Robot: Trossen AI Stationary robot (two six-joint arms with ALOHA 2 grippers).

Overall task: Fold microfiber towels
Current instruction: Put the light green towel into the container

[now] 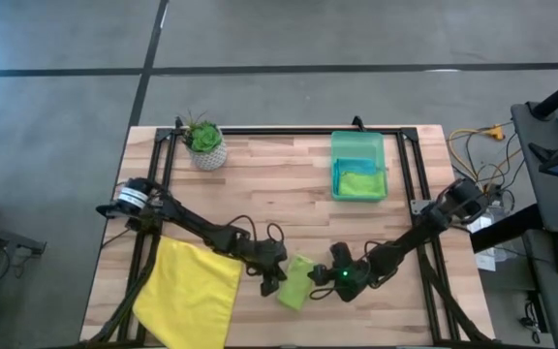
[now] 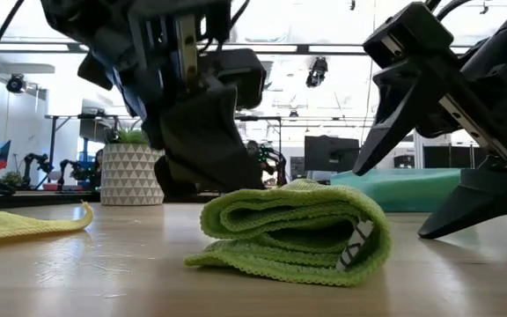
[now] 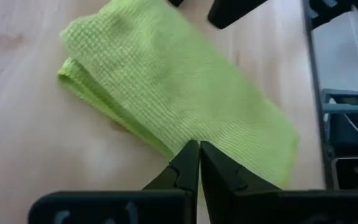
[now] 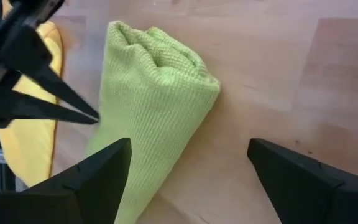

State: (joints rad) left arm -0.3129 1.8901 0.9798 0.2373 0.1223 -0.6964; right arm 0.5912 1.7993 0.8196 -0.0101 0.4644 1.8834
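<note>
My left gripper sits with its fingers pressed together, empty, their tips at the near long edge of the folded lime green towel, which lies on the wooden table near its front edge. My right gripper is spread wide just on the towel's other side, so the bundle lies between my two tools, its long axis running roughly front to back. The left looks slightly closer. Left of it lies the yellow towel, unfolded; farther back, the green bin holds another lime cloth.
</note>
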